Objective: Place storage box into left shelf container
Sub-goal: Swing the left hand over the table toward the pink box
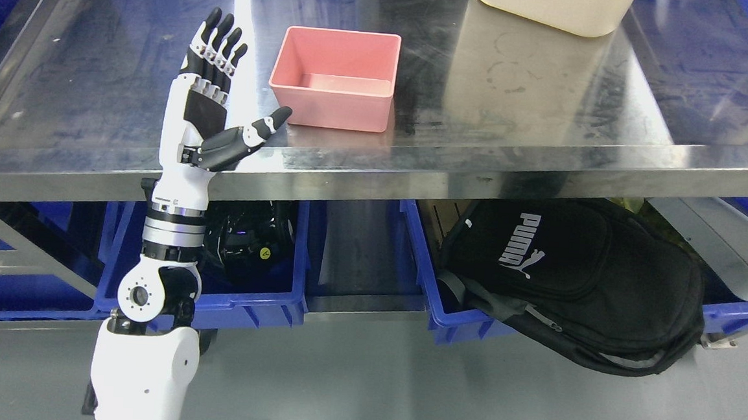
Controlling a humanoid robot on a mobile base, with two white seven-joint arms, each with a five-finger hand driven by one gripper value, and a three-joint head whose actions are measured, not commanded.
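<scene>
The pink storage box (334,78) sits upright and empty on the stainless steel table (549,104), in the upper middle of the frame, with its open mouth facing up. Its long axis runs left to right across the picture, parallel to the table's front edge.

The left hand (209,93) rises from the lower left and stands just left of the box, in the upper left of the frame. Its four fingers (219,41) are stretched straight and held together, pointing toward the top of the frame, and the thumb (258,131) is swung out to the right. The hand holds nothing. The thumb tip lies just beside the box's lower left corner; whether it touches cannot be told.

So the box lies to the right of the open palm, its short left wall facing the hand. A grasp would likely need the hand to shift right so that the fingers and thumb can close over that wall.

The right hand is not in view, so the left is the only hand near the box. A blue bin (264,301) shows under the table at lower left.
</scene>
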